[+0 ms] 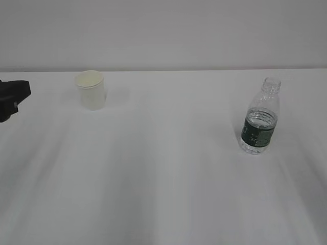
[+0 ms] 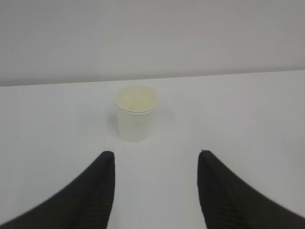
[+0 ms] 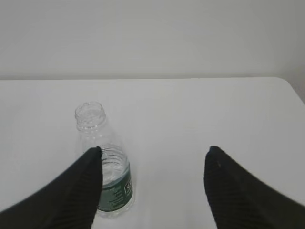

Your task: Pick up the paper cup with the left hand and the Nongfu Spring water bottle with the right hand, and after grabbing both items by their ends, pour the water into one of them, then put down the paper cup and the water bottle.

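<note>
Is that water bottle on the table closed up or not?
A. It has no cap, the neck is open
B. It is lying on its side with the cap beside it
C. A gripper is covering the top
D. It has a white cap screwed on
A: the water bottle stands upright on the table with its threaded neck bare and open, nothing touching it.

The exterior view looks down at a slant across the white table (image 1: 163, 194) toward the back wall, taking in the paper cup (image 1: 91, 90) far left and the Nongfu Spring water bottle (image 1: 260, 118) to the cup's right. The left wrist view faces the cup (image 2: 136, 112) from close and low; the right wrist view sits closer still to the bottle (image 3: 103, 157).
</note>
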Motion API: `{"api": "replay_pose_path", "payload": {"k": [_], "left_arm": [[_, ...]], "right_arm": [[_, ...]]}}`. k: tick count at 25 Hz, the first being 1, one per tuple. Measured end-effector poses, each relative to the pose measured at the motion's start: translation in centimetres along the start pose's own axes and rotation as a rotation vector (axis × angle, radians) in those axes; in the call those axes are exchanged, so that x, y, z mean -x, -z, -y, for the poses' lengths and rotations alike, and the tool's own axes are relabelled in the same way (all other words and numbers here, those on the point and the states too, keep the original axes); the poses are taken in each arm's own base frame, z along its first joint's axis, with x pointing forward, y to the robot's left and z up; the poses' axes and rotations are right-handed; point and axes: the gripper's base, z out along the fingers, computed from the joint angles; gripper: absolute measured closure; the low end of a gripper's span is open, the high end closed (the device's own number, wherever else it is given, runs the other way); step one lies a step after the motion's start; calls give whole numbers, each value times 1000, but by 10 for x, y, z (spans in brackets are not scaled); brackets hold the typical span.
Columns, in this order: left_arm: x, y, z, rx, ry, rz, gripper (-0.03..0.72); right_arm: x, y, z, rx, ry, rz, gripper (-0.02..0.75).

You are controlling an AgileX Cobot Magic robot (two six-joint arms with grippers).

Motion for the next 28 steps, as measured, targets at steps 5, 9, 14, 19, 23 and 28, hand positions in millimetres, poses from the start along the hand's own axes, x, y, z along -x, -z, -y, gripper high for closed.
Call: {"api": "replay_pose_path", "payload": {"k": [5,9,14,19,23,28], "left_arm": [[-5,-11,-1,9,11,7,291],[-7,-16,-2,13,14,17,291],[-11,-22,-3,17,13,12,291],[-8,-22,-3,15,13,49,291],[-7,-22,-2,11,6,60,291],[-6,-22,-1,-2,-18,74,291]], "right_arm": [[-16,-2,-1,7,-4,2,237],[-28,-8,-4,31,-7,-2,237],[-34,-21,-8,71,1,6,237],[-41,-35,-11,97,9,9,237],[-51,-45,-13,111,0,0,237],[-69,-50,-16,140,-50,57,237]]}}
